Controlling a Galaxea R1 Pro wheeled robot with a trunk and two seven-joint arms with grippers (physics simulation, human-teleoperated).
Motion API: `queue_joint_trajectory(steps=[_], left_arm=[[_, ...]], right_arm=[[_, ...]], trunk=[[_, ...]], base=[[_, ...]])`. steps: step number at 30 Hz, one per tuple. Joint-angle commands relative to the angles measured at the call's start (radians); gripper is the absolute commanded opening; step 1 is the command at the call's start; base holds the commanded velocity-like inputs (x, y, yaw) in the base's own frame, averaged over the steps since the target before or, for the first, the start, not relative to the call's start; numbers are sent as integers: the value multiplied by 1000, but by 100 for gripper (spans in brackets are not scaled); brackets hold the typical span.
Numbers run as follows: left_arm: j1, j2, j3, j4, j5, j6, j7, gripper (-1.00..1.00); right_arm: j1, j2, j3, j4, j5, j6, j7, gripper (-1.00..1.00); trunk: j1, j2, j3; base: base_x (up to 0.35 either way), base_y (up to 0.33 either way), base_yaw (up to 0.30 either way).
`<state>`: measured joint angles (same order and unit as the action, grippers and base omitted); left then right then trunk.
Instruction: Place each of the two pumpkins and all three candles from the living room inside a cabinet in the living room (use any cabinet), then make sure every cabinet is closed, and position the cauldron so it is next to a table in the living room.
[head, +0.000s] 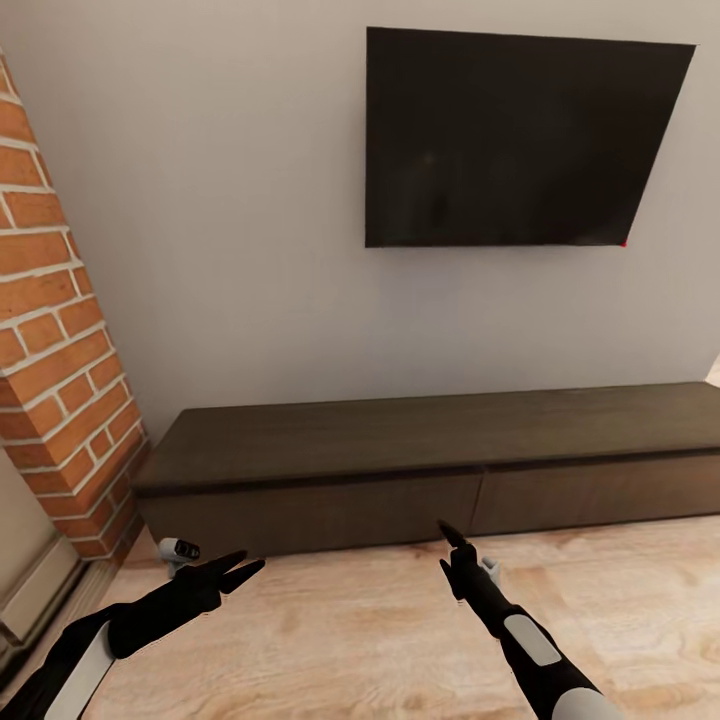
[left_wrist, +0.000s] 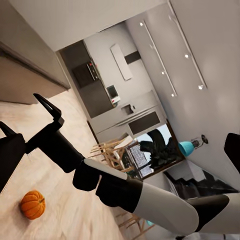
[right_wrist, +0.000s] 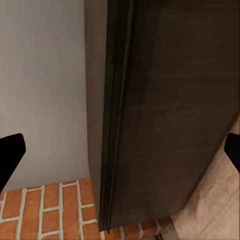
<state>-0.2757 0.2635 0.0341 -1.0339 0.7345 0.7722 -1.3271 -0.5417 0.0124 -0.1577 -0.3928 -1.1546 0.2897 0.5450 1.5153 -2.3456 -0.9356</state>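
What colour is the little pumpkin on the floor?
Bright orange. The pumpkin shows best in the left wrist view.

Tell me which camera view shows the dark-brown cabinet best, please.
The head view: the whole long cabinet stands against the wall, drawer fronts shut. The right wrist view gives a close part of its top and front; the left wrist view gives a blurred strip of it.

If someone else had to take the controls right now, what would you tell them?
Left gripper: open, empty, low over the floor.
Right gripper: empty, near the cabinet; open in its wrist view.
Both visible drawer fronts look shut; nothing is on the cabinet top.
One pumpkin lies on the wooden floor, seen from the left wrist.
Left to do: open a drawer, stow pumpkins and candles, close up, place the cauldron.
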Motion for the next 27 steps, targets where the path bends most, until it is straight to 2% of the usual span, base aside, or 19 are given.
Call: queue_joint_trajectory(steps=[1,21,27], left_arm=[[0,0,0,0,3,10,-1,100],[0,2,3,-3,7,10,-5,100],[0,3,3,-7,9,11,-6,100]], right_arm=[[-1,1,-5,0,-8,9,1,100],[-1,1,-5,0,-9,9,0,100],[-1,1,-5,1,-12,9,0,100]], trunk=[[0,0,-1],[0,0,-1],[0,0,-1]], base=[[326,0,0],[322,0,0],[79,0,0]])
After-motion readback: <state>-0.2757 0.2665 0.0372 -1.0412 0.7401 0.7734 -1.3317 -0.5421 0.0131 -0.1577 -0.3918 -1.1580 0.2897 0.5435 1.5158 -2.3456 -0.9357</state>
